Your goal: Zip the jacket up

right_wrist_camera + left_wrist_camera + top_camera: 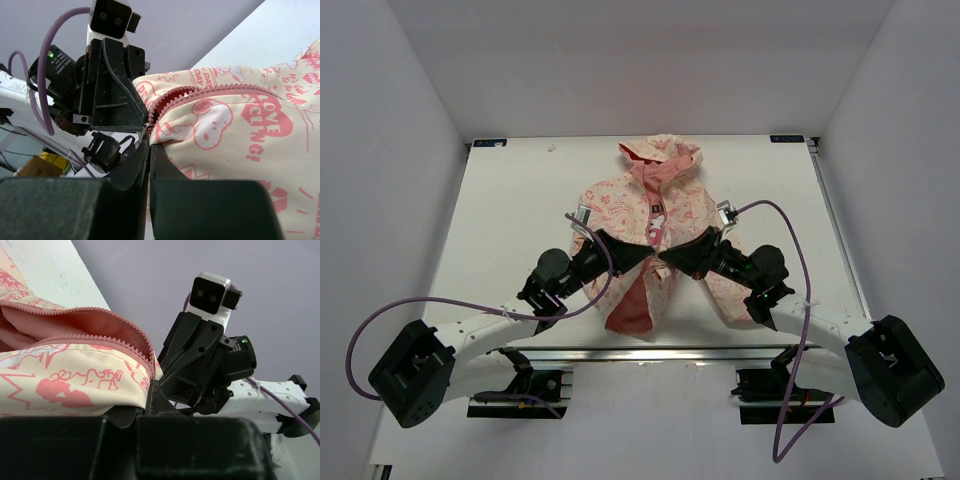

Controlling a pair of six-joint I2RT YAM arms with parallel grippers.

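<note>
The small hooded jacket (616,200), cream with pink print, lies on the white table, hood at the far side. Its lower front hangs open and shows pink lining (632,305). My left gripper (642,255) and right gripper (668,258) meet tip to tip at the mid front. In the left wrist view the left gripper (154,390) is shut on the cream fabric edge (75,385) beside the pink zipper teeth (100,342). In the right wrist view the right gripper (149,147) is shut on the zipper end, where a small metal piece (145,131) shows at the tips.
White walls enclose the table (520,190) on the left, back and right. A metal rail (640,352) runs along the near edge between the arm bases. Purple cables (380,325) loop from both arms.
</note>
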